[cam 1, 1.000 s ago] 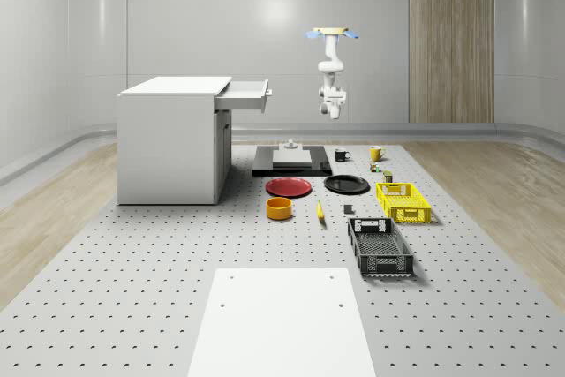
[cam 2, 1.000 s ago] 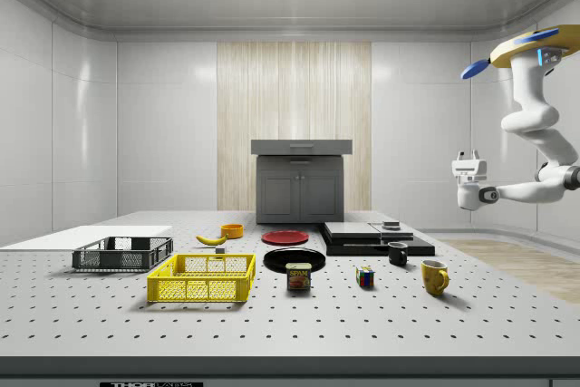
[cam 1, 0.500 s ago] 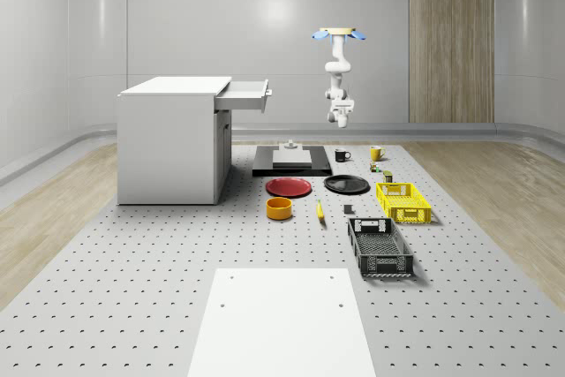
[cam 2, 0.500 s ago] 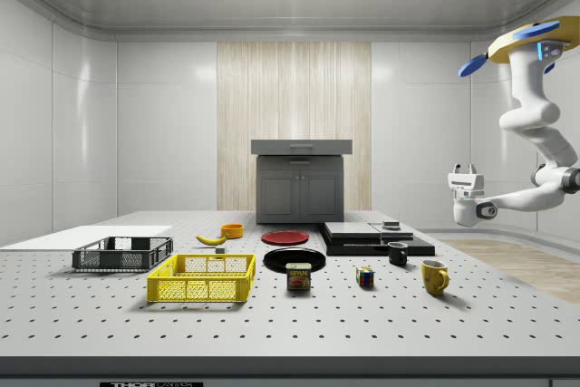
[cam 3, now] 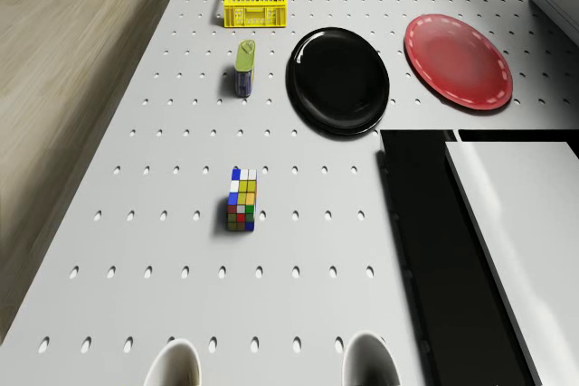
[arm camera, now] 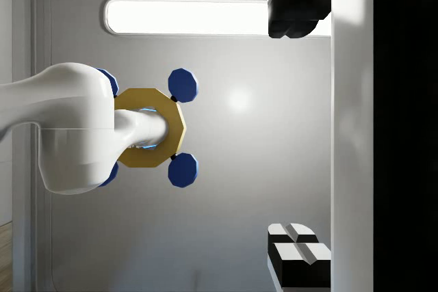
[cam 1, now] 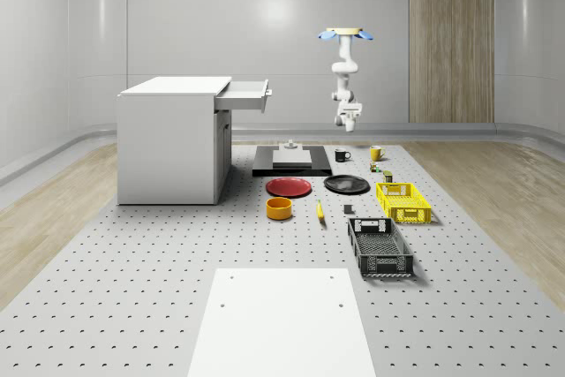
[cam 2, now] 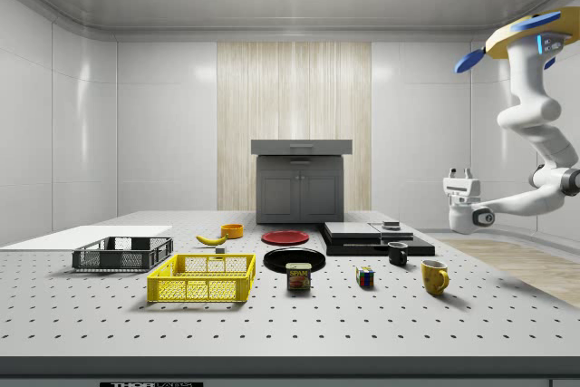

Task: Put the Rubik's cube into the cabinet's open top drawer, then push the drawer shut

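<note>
Now the Rubik's cube (cam 3: 241,200) is lying free on the perforated table (cam 3: 136,223), with nothing touching it. It is sitting between the meat can (cam 3: 244,68) and the two mugs, a yellow mug (cam 2: 434,276) and a black mug (cam 2: 398,254), and the black platform (cam 3: 425,223) is lying near it on one side.

The gripper (cam 2: 458,174) is hanging well above the table and to the side view's right of the cube. Its fingers (arm camera: 298,251) are standing apart and holding nothing. They are pointing upward, toward the ceiling (the wrist view is looking at the drone itself). So I am judging that the arm is needing to turn the gripper downward and bring it down toward the side view's left before any grasp.

The drone (cam 2: 530,32) is hovering high over the table end where the mugs are. The mugs are standing nearest to the path of descent, so they are the main risk.

The cabinet (cam 1: 168,143) with its open top drawer (cam 1: 247,94) is waiting well apart, on the whole-scene view's left. The black plate (cam 3: 338,80) and red plate (cam 3: 458,61) are lying between.
</note>
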